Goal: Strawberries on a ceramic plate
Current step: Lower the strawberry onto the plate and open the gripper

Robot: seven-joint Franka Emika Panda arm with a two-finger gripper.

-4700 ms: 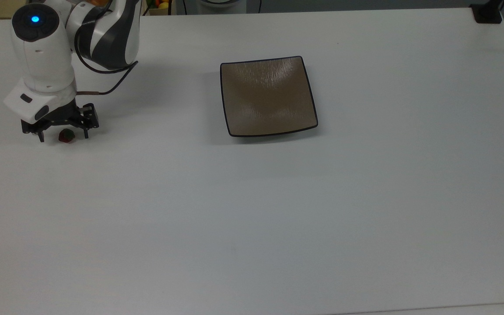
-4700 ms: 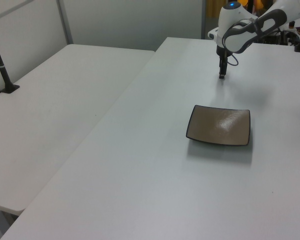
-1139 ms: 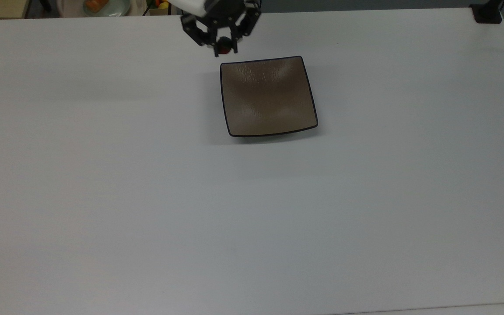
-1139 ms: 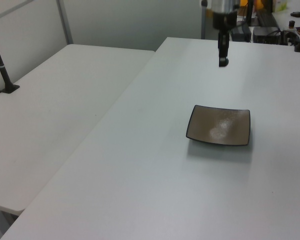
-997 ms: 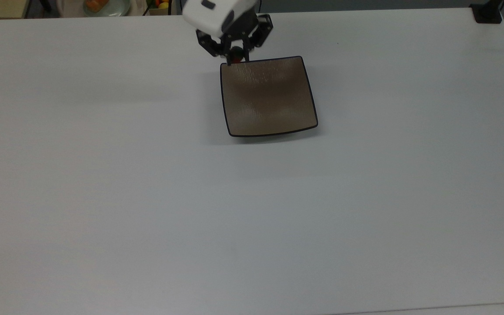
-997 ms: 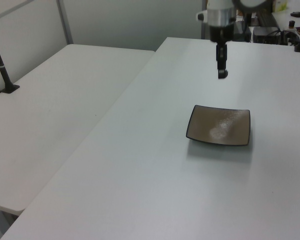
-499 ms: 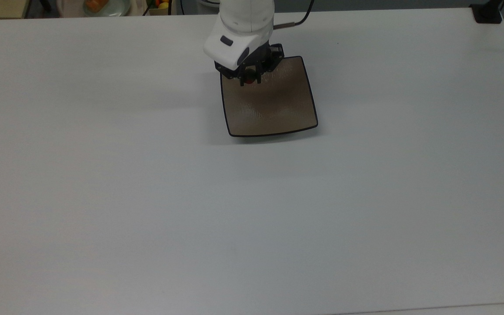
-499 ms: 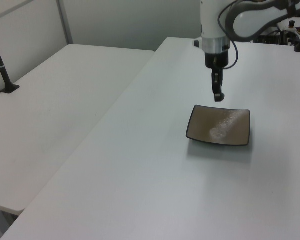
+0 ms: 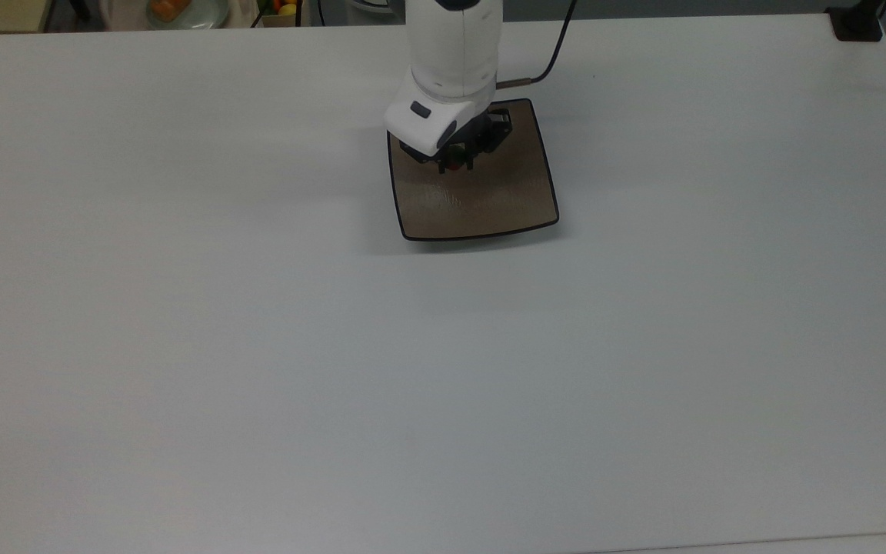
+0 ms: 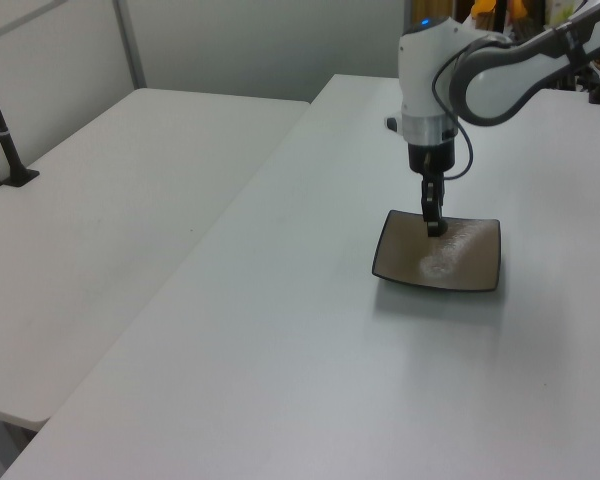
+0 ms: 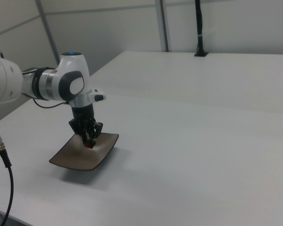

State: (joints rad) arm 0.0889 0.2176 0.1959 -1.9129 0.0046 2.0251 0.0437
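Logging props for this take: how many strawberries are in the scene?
1. The strawberry sits between the jaws of the gripper, low over the ceramic plate.

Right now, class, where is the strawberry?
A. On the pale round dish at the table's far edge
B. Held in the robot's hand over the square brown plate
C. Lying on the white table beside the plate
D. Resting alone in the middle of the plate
B: the strawberry sits between the fingers of the hand, low over the square brown plate.
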